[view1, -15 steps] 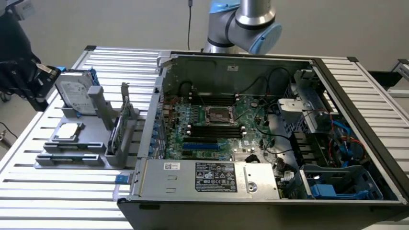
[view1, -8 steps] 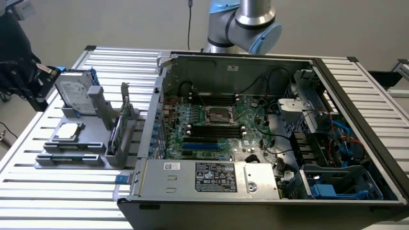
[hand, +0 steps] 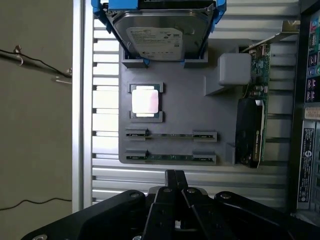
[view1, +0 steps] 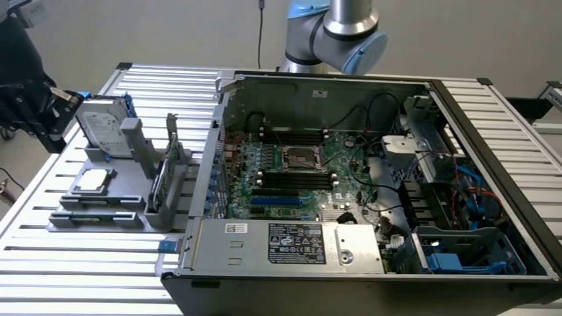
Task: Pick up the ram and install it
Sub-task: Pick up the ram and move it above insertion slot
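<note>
Quick status, wrist cam first. Looking down past the gripper (hand: 174, 174): clenched shut, nothing pinched in it, hanging above the slatted alu table (hand: 200, 177) just short of the gray fixture tray (hand: 190, 110). Not touching anything afaict.

Can see the ram (hand: 170, 157) sitting edge-up in the tray's slot row closest to the gripper, clipped at both ends, pretty much dead ahead of the fingertips. Second stick (hand: 170, 135) parked in the next row, parallel, w/ a small gap.

Beyond those: square silver CPU (hand: 145, 101) flat in its pocket, then the hard drive (hand: 160, 30) w/ blue rails propped up at the far end. Expansion card (hand: 252, 125) standing on edge along the tray side nearest the PC case (view1: 351, 296).

Exterior cam: tray on the exterior view's left, case on the exterior view's right, lying open side up. Inside, motherboard (view1: 299, 164) w/ black DIMM slots (view1: 297, 179) either side of the CPU socket (view1: 297, 157). PSU (view1: 290, 243) along the near edge. Part of the UR arm (view1: 338, 29) poking up behind the case.
</note>
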You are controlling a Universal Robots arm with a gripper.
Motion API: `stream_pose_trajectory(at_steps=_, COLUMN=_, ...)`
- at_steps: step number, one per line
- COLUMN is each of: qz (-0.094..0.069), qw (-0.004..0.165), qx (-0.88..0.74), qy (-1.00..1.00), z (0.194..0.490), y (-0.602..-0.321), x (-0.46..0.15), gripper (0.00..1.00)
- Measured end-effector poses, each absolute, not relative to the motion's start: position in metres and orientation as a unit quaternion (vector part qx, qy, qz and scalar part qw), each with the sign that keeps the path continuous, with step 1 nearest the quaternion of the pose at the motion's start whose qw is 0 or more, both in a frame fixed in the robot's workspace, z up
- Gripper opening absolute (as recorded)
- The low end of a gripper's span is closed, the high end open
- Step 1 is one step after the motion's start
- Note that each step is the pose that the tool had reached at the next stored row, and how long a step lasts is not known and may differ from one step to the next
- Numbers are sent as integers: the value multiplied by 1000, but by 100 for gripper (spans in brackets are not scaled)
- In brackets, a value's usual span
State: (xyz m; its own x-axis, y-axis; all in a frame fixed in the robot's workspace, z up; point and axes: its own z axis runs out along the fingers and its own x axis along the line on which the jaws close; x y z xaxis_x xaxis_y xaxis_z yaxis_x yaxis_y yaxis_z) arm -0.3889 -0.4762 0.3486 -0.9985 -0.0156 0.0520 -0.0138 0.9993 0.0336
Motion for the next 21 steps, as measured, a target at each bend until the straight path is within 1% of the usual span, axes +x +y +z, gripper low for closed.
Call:
stream_pose_trajectory(at_steps=9, qz=-16, qw=26, qx=10, qy=-999, z=349, y=-476, x=-389, gripper=11)
stream_pose_trajectory(at_steps=21, qz=-14, qw=28, qx=117, qy=-993, z=348, y=-476, x=-389, gripper=11)
